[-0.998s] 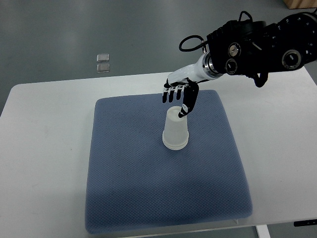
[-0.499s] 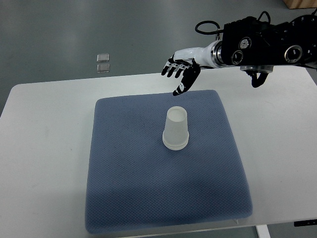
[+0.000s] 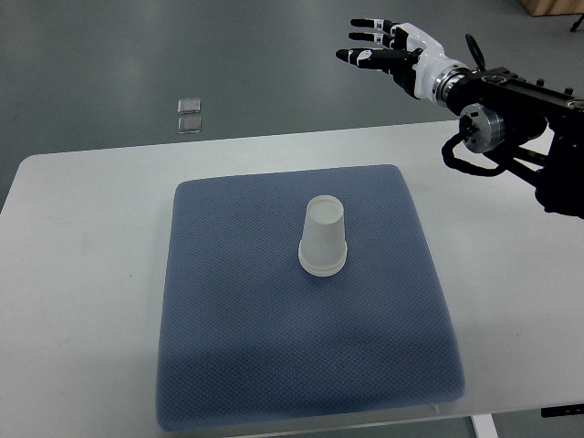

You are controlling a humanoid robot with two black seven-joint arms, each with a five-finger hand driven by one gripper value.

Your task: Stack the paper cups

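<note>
Right hand hanging high and clear, cup stack sitting well below it

The right hand (image 3: 383, 55) is hovering with fingers spread, grasping nothing, while the paper cups (image 3: 324, 237) are standing upside down on the blue mat (image 3: 237, 347), well apart from it, down and to its left in the picture. The stack's long axis is running vertical, narrow end up. No left hand is showing, so the right is looking like the nearer one.
</note>
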